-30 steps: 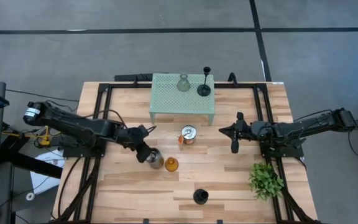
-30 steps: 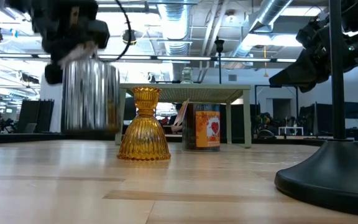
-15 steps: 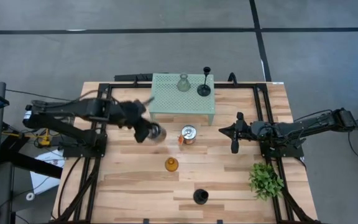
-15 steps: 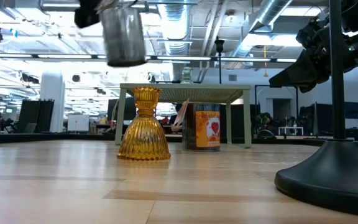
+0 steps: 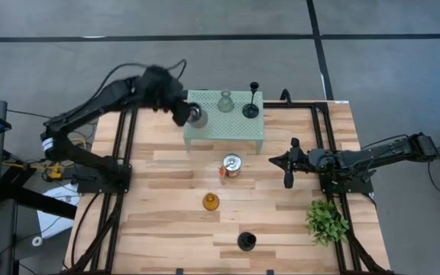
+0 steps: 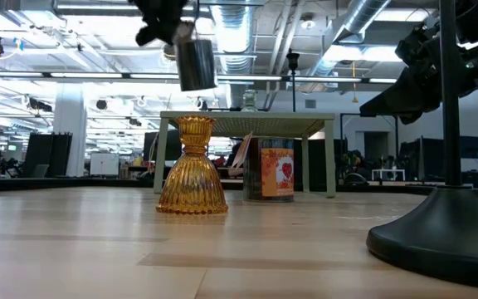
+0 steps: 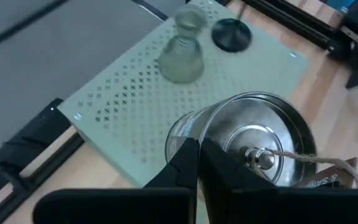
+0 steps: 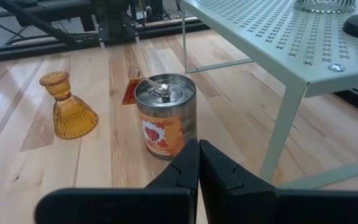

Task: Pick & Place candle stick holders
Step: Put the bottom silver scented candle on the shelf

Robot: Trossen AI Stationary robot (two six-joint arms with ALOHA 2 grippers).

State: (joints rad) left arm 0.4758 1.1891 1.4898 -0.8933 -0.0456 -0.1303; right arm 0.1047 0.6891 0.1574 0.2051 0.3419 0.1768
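**A:** Start with the big pieces. What's on the table [image 5: 159, 229]?

**B:** The pale green mesh stand [image 5: 205, 126] sits at the far middle. On it are the clear glass holder [image 5: 225, 101] and, beside that, the black slim-stemmed stick [image 5: 250, 107] on its round base. A leafy plant [image 5: 326, 220] is on the right side of the table, near the front.

**A:** And the arms?

**B:** The left gripper [image 5: 180, 114] is raised above the stand's left end, fingers clamped on the silvery jar [image 5: 195, 117]. In the low view the jar [image 6: 196, 65] hangs clear of everything, higher than the stand top. From the left wrist, the jar [image 7: 253, 146] lies right against the fingers, over the mesh near its edge, with a wick and a paper tag showing on its lid.

**A:** The right one?

**B:** The right gripper [image 5: 288, 180] waits right of the stand, pointing at the orange-and-silver tin [image 5: 231, 165], its fingers pressed together on nothing.

**A:** The smaller holders?

**B:** The tin stands just in front of the stand. The amber glass holder [image 5: 210, 202] is nearer the front, and the short black one [image 5: 246, 241] nearest the front edge.
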